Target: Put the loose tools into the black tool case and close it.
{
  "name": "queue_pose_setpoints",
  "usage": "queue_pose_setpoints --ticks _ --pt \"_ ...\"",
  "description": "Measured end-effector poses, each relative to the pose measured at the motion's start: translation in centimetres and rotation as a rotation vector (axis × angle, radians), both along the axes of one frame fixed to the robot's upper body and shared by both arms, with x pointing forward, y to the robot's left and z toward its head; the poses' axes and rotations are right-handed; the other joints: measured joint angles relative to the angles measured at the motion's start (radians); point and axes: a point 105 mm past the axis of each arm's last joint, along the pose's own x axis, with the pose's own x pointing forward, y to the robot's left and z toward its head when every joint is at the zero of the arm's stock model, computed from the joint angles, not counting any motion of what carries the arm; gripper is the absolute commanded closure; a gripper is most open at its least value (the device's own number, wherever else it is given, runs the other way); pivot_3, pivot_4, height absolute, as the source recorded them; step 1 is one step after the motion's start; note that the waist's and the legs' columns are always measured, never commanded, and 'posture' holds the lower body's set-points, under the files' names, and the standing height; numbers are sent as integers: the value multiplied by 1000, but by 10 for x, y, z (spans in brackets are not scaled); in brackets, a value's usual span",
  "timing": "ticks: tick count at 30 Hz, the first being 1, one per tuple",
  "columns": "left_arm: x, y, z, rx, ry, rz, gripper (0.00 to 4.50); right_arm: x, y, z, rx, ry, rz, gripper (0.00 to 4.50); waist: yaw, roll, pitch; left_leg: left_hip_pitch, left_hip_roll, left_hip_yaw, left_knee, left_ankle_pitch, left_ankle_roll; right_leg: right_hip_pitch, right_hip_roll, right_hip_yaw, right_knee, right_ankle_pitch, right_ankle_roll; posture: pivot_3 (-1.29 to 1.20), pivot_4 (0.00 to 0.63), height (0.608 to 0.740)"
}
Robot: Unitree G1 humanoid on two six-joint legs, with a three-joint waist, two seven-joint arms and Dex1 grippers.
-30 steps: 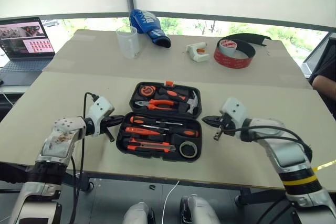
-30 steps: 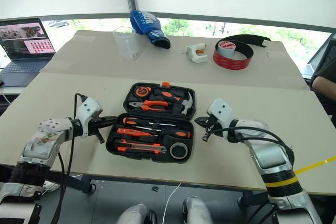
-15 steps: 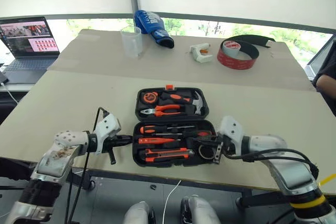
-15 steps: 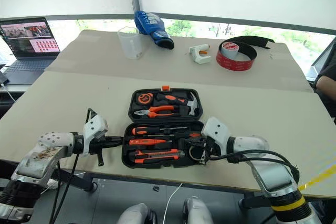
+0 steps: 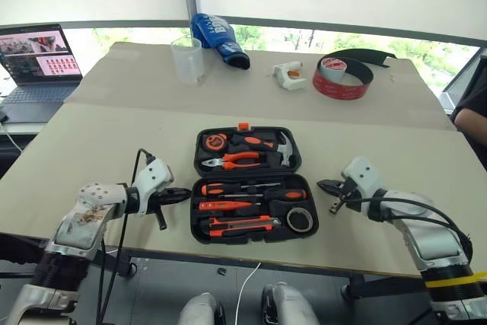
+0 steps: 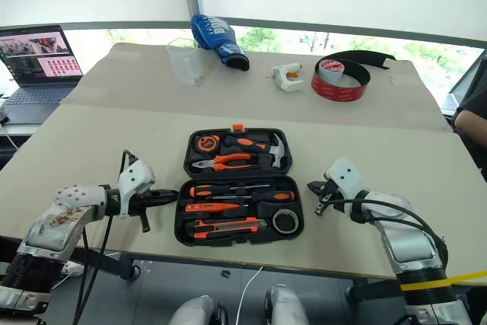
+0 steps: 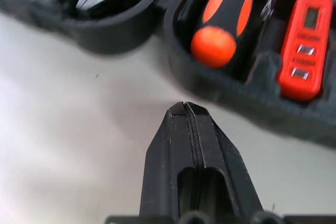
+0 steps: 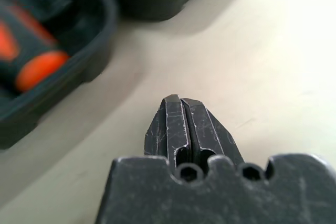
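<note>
The black tool case lies open in the middle of the table, its lid half at the back. In the near half rest two orange-and-black screwdrivers, a thin red screwdriver, the utility knife and the small dark tape roll. My left gripper is shut and empty, pointing at the case's left wall just off the table; the left wrist view shows its tip close to that wall. My right gripper is shut and empty over bare table right of the case, as the right wrist view shows.
The lid half holds a tape measure, pliers and a hammer. At the back stand a laptop, a plastic cup, a blue boxing glove, a white glue gun and a big red-and-grey tape roll. A person's arm shows far right.
My right gripper has drawn back from over the tape roll in the case to the table on the case's right. The left gripper has hardly moved. The camera has shifted slightly.
</note>
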Motion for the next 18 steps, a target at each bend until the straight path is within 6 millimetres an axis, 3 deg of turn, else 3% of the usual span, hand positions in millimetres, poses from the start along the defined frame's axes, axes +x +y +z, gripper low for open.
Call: queue_pose_setpoints --ticks 3,10,18 --pt "-2 -1 -1 -6 16 -12 4467 -11 16 5 27 -3 93 4500 1 0 0 0 1 -1 0 0 0 0 0 0 1 -1 2 0 150 730" --pt "-16 5 -3 22 95 -50 4467 -54 25 -2 58 101 256 4500 3 0 0 0 1 -1 0 0 0 0 0 0 0 -1 2 0 150 730" --pt "-14 10 -3 67 64 -67 4467 -57 25 -7 28 105 253 4500 5 0 0 0 0 -1 0 0 0 0 0 0 0 -2 2 0 150 730"
